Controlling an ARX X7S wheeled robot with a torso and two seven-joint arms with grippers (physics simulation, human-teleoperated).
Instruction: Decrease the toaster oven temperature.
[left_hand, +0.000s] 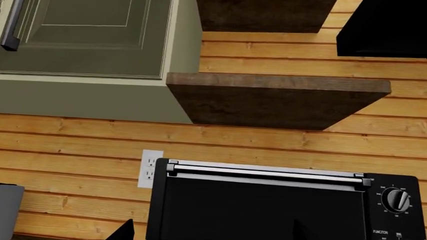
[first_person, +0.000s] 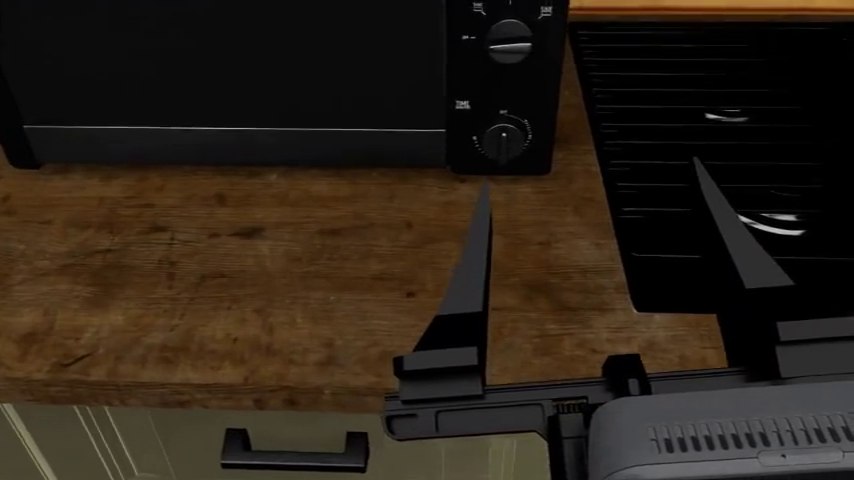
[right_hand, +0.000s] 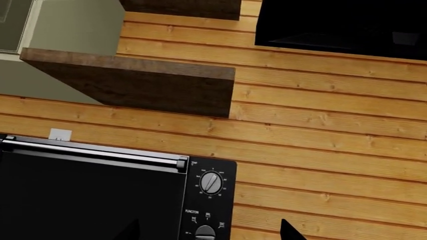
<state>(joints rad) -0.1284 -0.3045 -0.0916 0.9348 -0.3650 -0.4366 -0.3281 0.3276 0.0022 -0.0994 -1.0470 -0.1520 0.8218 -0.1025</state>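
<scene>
Head view is showing the right gripper (first_person: 603, 225) sitting low over the wood counter (first_person: 240, 270), its two long black fingers spread wide apart, holding nothing and touching nothing; one fingertip (first_person: 485, 192) is pointing just short of the toaster oven (first_person: 227, 80) front, near the lowest knob (first_person: 505, 139), the other finger is hanging over the black ribbed panel (first_person: 721, 150) to the right. Temp dial (right_hand: 211, 183) is sitting at the top of the oven's right-side knob column, above the FUNCTION knob (right_hand: 205, 232), per right wrist view; left wrist view is also catching it (left_hand: 397, 199) at the far right of the oven, beside the silver handle (left_hand: 267, 172). Main risk, as I'm judging it: head view is cropping the top dial out, only the mid knob (first_person: 509, 42) and the lowest one are showing, so the claw could be closing on the wrong knob and changing function or time instead of temp. Second risk: fingers are that wide and long, so one could be scraping the oven face or snagging the ribbed panel while moving in. Third: tips pinching off-centre could be slipping round the dial w/o turning it, or turning it the wrong way, i.e. up not down. Left gripper is showing only its fingertips, at the bottom of left wrist view, spread apart with nothing between them. Nothing is gripping the dial yet.
</scene>
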